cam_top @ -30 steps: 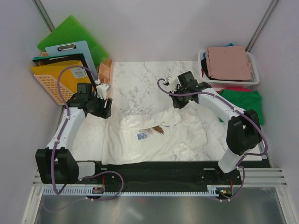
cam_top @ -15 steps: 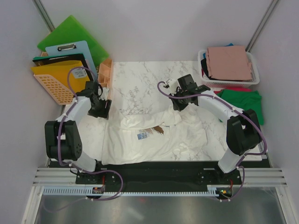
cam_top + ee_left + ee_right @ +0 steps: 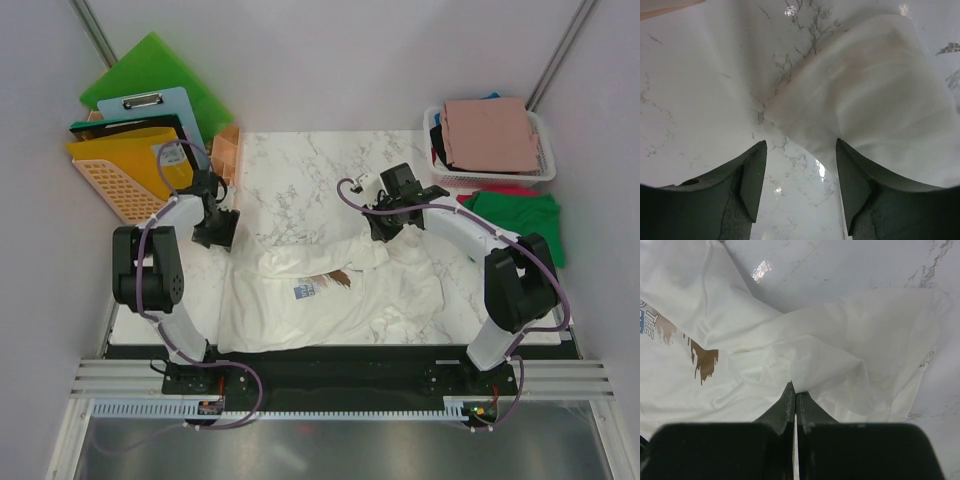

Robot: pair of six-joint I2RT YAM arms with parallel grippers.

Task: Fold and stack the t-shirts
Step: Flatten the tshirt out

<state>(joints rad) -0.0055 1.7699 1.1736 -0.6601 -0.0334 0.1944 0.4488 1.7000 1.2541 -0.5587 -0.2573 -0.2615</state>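
Observation:
A cream-white t-shirt [image 3: 330, 290] with a blue-and-brown chest print lies crumpled on the marble table [image 3: 300, 170]. My right gripper [image 3: 385, 232] is at its upper right part, shut [image 3: 795, 390] on a raised fold of the white cloth [image 3: 840, 340]. My left gripper [image 3: 222, 238] hangs at the shirt's upper left corner. It is open [image 3: 801, 145] over bare marble, with the sleeve edge [image 3: 880, 90] just ahead of it and beside the right finger. A dusty-pink t-shirt [image 3: 490, 135] lies folded on the basket. A green t-shirt [image 3: 520, 215] lies below it, with a red one [image 3: 512, 188] peeking out.
A white mesh basket [image 3: 545, 165] stands at the back right. At the back left lean green boards [image 3: 150, 70], a blue clipboard [image 3: 165, 108] and a yellow basket [image 3: 115, 165]. A small wooden box [image 3: 226, 150] stands by the table's left edge.
My left arm has folded in and its gripper has come down toward the table, its jaws slightly narrower. The right gripper holds the cloth almost where it was.

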